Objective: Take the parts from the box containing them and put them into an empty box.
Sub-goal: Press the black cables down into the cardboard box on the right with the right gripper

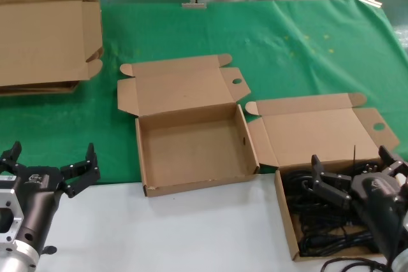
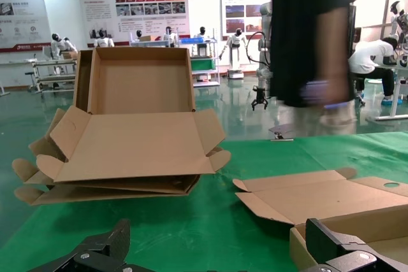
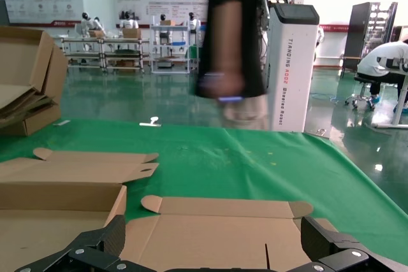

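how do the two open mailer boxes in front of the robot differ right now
The empty box has a bare tray, while the box containing them holds tangled black parts. The empty box sits in the middle, mostly on the green cloth; the full one sits to the right, with the open right tool above it. Both are shallow brown cardboard with lids folded back.

empty box (image 1: pixel 191 148) open-topped, raised lids (image 1: pixel 185 87) behind, stacked cardboard (image 1: pixel 44 36) far left
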{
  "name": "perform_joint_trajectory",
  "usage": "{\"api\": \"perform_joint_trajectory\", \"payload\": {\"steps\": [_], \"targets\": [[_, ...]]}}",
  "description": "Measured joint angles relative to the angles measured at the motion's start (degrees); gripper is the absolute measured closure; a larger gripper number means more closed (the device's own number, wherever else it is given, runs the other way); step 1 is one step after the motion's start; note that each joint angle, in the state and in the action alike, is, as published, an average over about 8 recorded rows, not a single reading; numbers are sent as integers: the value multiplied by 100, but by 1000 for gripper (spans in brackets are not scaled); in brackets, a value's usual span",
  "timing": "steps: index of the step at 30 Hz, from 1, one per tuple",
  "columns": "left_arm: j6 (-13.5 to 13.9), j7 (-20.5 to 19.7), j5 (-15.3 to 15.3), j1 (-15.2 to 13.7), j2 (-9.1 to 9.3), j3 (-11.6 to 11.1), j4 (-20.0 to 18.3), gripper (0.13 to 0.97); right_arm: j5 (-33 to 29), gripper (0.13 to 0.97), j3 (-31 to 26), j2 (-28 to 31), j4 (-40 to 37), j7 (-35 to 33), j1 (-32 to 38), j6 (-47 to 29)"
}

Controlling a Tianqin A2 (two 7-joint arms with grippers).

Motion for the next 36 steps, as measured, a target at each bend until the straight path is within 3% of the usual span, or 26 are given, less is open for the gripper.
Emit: {"api": "perform_joint_trajectory", "payload": {"steps": [36], "targets": [[0, 0, 0, 0, 0, 0, 0, 132, 0, 129, 0, 0, 0, 0, 0, 0]]}}
